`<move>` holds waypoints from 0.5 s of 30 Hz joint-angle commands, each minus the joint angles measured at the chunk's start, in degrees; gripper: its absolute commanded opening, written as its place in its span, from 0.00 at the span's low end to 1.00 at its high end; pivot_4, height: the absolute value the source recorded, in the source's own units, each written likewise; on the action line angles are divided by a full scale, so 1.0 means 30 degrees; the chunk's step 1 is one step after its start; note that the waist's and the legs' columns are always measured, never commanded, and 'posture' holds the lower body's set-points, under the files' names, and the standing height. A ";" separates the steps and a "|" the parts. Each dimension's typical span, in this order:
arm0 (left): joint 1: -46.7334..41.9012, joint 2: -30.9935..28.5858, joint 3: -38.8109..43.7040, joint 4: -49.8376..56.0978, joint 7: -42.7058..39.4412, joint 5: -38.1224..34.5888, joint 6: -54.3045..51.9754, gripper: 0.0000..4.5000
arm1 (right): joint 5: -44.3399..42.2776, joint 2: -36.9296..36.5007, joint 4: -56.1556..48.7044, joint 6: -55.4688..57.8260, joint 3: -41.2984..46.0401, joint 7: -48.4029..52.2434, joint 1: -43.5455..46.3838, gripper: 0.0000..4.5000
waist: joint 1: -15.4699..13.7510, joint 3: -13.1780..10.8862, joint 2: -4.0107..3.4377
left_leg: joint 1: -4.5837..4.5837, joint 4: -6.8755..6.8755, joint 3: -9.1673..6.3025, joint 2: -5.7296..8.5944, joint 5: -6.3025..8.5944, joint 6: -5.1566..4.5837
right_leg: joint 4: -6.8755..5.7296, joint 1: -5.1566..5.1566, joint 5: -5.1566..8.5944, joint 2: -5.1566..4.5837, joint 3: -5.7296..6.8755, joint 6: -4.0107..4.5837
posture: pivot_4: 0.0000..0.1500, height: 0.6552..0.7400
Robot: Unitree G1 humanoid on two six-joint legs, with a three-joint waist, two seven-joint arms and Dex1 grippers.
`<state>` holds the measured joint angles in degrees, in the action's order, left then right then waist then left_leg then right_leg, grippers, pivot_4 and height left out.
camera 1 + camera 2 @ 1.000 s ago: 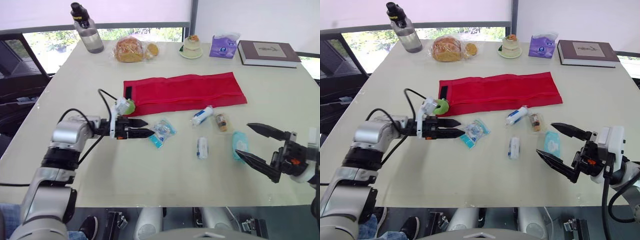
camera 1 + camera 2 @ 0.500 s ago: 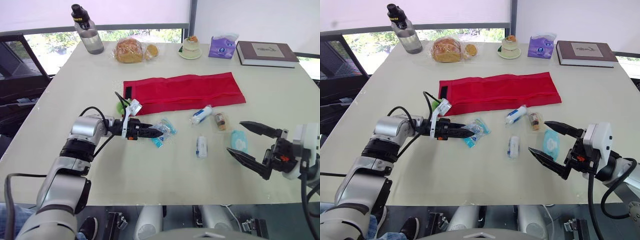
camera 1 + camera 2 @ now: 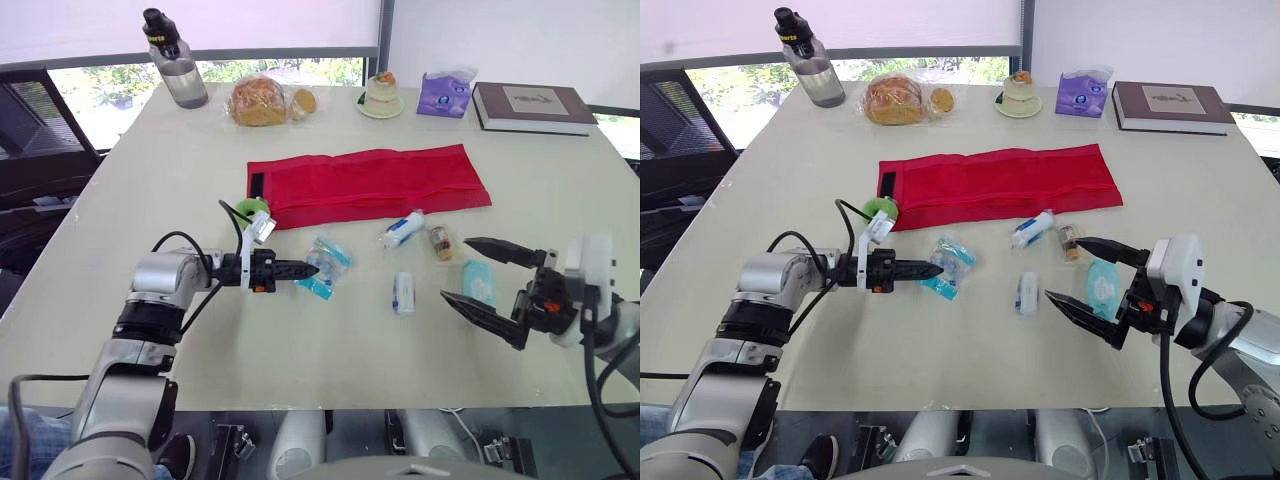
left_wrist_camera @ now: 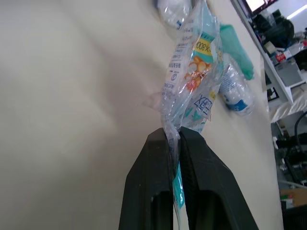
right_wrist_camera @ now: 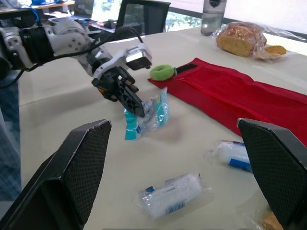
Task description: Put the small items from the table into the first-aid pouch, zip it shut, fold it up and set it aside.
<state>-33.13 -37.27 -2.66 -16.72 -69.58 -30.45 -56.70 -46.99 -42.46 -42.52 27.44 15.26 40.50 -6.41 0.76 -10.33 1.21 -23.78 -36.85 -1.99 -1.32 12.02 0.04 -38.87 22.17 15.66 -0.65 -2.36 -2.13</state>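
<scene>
Left gripper [image 3: 305, 269] has its jaws clenched on 1 thin edge of the clear packet [image 4: 192, 72], which hangs just in front of the red pouch [image 3: 370, 185], toward its black-strap end. I'd guess this thing weighs next to nothing and flops around: crinkly film, probably slippery (the sealed edge looks like the only flat bit to pinch). A deeper bite on that seam seems safer than the very tip. Right gripper [image 3: 455, 268] has its jaws spread wide, holding nothing, in front of the pouch's other end near a teal packet [image 3: 480, 283] on the worktop [image 3: 150, 150].
</scene>
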 commanded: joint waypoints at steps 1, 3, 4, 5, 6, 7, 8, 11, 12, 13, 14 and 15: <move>-0.0323 0.0895 0.2419 0.2254 0.1809 -0.2222 -0.2119 0.01 | -0.0904 0.1060 -0.0765 0.1446 -0.1007 -0.2966 0.1239 1.00 | -0.0013 0.0000 0.0000 | 0.0001 -0.0001 -0.0001 0.0000 0.0000 0.0000 | 0.0000 0.0000 0.0000 0.0000 0.0001 0.0000 | 1.00 1.00; -0.0503 0.2246 0.4088 0.3604 0.3663 -0.3754 -0.3847 0.01 | -0.1405 0.2193 -0.1004 0.2571 -0.2095 -0.5148 0.2293 1.00 | -0.0039 0.0000 0.0000 | -0.0005 -0.0014 -0.0025 -0.0003 0.0000 0.0000 | -0.0010 -0.0001 -0.0007 -0.0011 0.0007 0.0009 | 1.00 1.00; -0.0520 0.2908 0.4816 0.4180 0.4580 -0.4357 -0.4499 0.01 | -0.1456 0.2664 -0.1007 0.3138 -0.2556 -0.6115 0.2744 1.00 | -0.0047 0.0000 0.0000 | -0.0010 -0.0026 -0.0054 0.0000 0.0000 0.0000 | -0.0014 0.0000 -0.0012 -0.0039 0.0007 0.0012 | 1.00 1.00; -0.0480 0.3624 0.5568 0.4796 0.5612 -0.4925 -0.5115 0.01 | -0.1411 0.3248 -0.0857 0.3755 -0.2988 -0.7278 0.3213 1.00 | -0.0038 0.0000 0.0000 | -0.0010 -0.0032 -0.0063 0.0001 0.0000 0.0000 | -0.0014 -0.0001 -0.0012 -0.0073 0.0005 0.0009 | 1.00 1.00; -0.0403 0.4280 0.6284 0.5423 0.6568 -0.5534 -0.5745 0.01 | -0.1606 0.3831 -0.0671 0.4389 -0.3371 -0.8355 0.3673 1.00 | -0.0019 0.0000 0.0000 | -0.0014 -0.0037 -0.0064 0.0005 0.0000 0.0000 | -0.0012 -0.0001 -0.0014 -0.0082 0.0005 0.0009 | 1.00 1.00; -0.0335 0.4810 0.6891 0.5946 0.7383 -0.6103 -0.6342 0.01 | -0.2028 0.4305 -0.0501 0.5048 -0.3608 -0.9295 0.4052 1.00 | -0.0006 0.0000 0.0000 | -0.0012 -0.0039 -0.0064 0.0006 0.0000 0.0000 | -0.0012 -0.0001 -0.0017 -0.0082 0.0000 0.0010 | 1.00 1.00; -0.0271 0.5428 0.7571 0.6553 0.8297 -0.6797 -0.7119 0.01 | -0.2574 0.5008 -0.0217 0.5649 -0.3809 -1.0380 0.4555 1.00 | 0.0024 0.0000 0.0000 | -0.0013 -0.0040 -0.0065 0.0009 0.0000 0.0000 | -0.0012 0.0000 -0.0022 -0.0087 -0.0004 0.0014 | 1.00 1.00; -0.0026 0.6630 0.8713 0.8093 1.0355 -0.8258 -0.8698 0.01 | -0.4288 0.6847 0.0622 0.6799 -0.3928 -1.3020 0.5959 1.00 | 0.0078 0.0000 0.0000 | -0.0006 -0.0034 -0.0066 0.0005 0.0000 0.0001 | -0.0025 0.0009 -0.0029 -0.0084 -0.0008 0.0021 | 1.00 1.00; 0.0045 0.6803 0.8857 0.8443 1.0776 -0.8566 -0.8929 0.01 | -0.4859 0.7327 0.0808 0.6957 -0.3882 -1.3551 0.6305 1.00 | 0.0074 0.0000 0.0000 | -0.0005 -0.0030 -0.0066 0.0006 -0.0001 0.0003 | -0.0030 0.0012 -0.0030 -0.0079 -0.0003 0.0022 | 1.00 1.00; 0.0030 0.7004 0.9078 0.8597 1.1233 -0.8870 -0.9153 0.01 | -0.5480 0.7714 0.0967 0.7136 -0.3853 -1.3989 0.6604 1.00 | 0.0063 0.0000 0.0000 | -0.0004 -0.0029 -0.0061 0.0005 -0.0002 0.0004 | -0.0034 0.0012 -0.0030 -0.0064 0.0000 0.0023 | 1.00 1.00; -0.0023 0.7194 0.9309 0.8619 1.1650 -0.9152 -0.9291 0.01 | -0.5896 0.7944 0.1056 0.7272 -0.3886 -1.4216 0.6842 1.00 | 0.0061 0.0000 0.0000 | -0.0004 -0.0028 -0.0058 0.0006 -0.0002 0.0004 | -0.0036 0.0012 -0.0030 -0.0041 0.0001 0.0024 | 1.00 1.00; -0.0086 0.7330 0.9486 0.8586 1.2011 -0.9392 -0.9388 0.01 | -0.6228 0.8071 0.1119 0.7424 -0.3965 -1.4398 0.7043 1.00 | 0.0044 0.0000 0.0000 | -0.0005 -0.0029 -0.0051 0.0007 -0.0002 0.0003 | -0.0035 0.0012 -0.0031 -0.0007 0.0000 0.0024 | 1.00 1.00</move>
<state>-32.95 -15.55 23.92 7.18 -35.34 -55.91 -84.05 -62.70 -18.63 -38.04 49.23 2.96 -1.18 13.77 0.90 -10.32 1.21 -23.81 -36.93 -2.12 -1.30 12.02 0.05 -38.96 22.20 15.57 -0.67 -2.36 -2.06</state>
